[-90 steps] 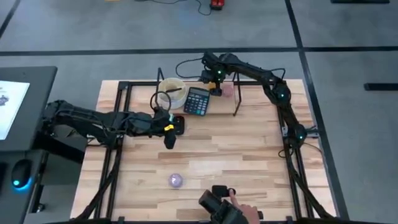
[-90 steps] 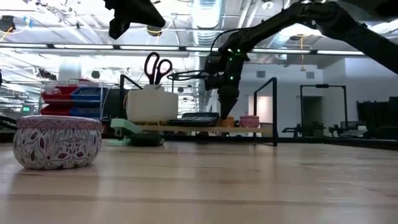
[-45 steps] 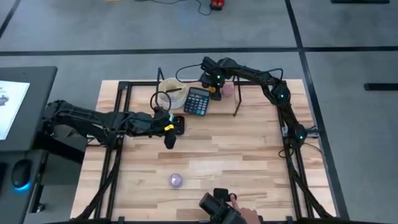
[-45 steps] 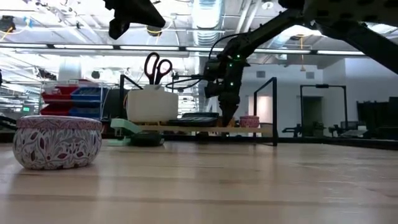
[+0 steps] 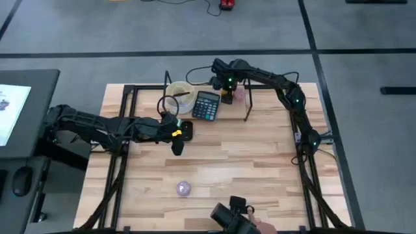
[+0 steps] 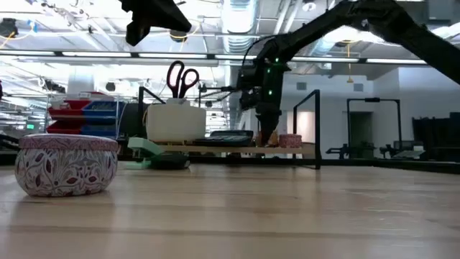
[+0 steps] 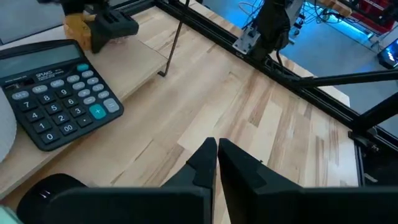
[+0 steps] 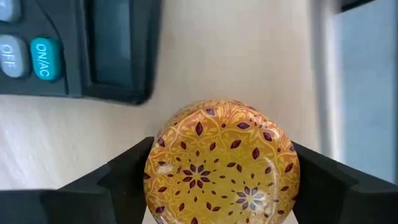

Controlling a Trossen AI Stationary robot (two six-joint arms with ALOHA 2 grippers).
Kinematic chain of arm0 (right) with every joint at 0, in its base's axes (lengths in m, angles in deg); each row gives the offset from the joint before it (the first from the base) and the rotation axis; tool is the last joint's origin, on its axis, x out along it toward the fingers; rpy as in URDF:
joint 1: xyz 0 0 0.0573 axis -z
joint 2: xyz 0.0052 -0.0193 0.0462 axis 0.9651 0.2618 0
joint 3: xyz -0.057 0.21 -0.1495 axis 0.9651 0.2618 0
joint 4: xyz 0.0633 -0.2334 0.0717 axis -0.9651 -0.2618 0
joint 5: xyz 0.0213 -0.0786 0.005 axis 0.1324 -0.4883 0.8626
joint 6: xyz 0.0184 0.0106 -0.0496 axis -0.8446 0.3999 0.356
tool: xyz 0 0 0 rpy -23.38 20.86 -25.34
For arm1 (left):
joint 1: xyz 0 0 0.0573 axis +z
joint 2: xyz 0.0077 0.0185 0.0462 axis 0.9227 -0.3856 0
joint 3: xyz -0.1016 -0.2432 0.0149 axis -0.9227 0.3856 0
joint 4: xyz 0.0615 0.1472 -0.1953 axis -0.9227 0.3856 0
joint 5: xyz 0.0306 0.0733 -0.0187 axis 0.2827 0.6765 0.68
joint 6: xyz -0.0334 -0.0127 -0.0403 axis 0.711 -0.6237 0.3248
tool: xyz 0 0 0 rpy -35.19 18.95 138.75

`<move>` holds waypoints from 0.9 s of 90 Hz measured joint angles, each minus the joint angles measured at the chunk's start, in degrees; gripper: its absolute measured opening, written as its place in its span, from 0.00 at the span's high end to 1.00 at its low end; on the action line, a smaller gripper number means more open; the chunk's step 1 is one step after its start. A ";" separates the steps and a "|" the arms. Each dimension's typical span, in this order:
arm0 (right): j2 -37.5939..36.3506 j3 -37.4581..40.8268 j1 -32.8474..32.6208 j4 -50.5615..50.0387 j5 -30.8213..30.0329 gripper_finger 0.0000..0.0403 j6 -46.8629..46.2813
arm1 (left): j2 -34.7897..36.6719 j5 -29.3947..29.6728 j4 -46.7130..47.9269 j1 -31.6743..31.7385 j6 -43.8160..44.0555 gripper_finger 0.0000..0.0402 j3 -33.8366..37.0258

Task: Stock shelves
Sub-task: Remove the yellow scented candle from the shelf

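A pale wooden tabletop [image 5: 260,156] with black frame rails stands on a grey floor, and the low view looks across it into a bright workshop with ceiling lights and red and blue bins. At the far edge of the table sits the low rack [image 5: 237,107], a pale plank with thin black uprights at its ends. On it, from the left end, stand a white tub [image 5: 179,94] holding scissors [image 6: 177,77], a black calculator [image 5: 207,106] lying flat, and a small pink tin [image 5: 238,95] near the right end. The right arm reaches over the rack; the right gripper [image 8: 222,186] is clamped on a round yellow patterned tin [image 8: 222,163], one finger on each side, held just above the plank between the calculator and the pink tin. The left arm stretches across the table's left half, and the left gripper [image 7: 217,155] hangs above the tabletop in front of the rack with its fingers pressed together, holding nothing. A black computer mouse [image 5: 185,131] lies beside it. Near the front edge rests a small purple patterned tin [image 5: 184,188].
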 joint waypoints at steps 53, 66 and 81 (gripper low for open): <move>-17.65 -0.10 -16.23 -3.36 -3.28 0.31 -14.05 | 0.00 -0.01 -0.12 0.00 -3.89 1.00 0.00; -16.09 -0.11 -26.49 -2.82 -0.02 0.31 -17.73 | 0.02 -0.77 -1.57 0.00 -5.94 1.00 0.00; -11.46 -0.11 -34.69 1.58 1.22 0.31 -21.10 | 0.18 -1.78 -4.98 0.00 -6.45 1.00 0.00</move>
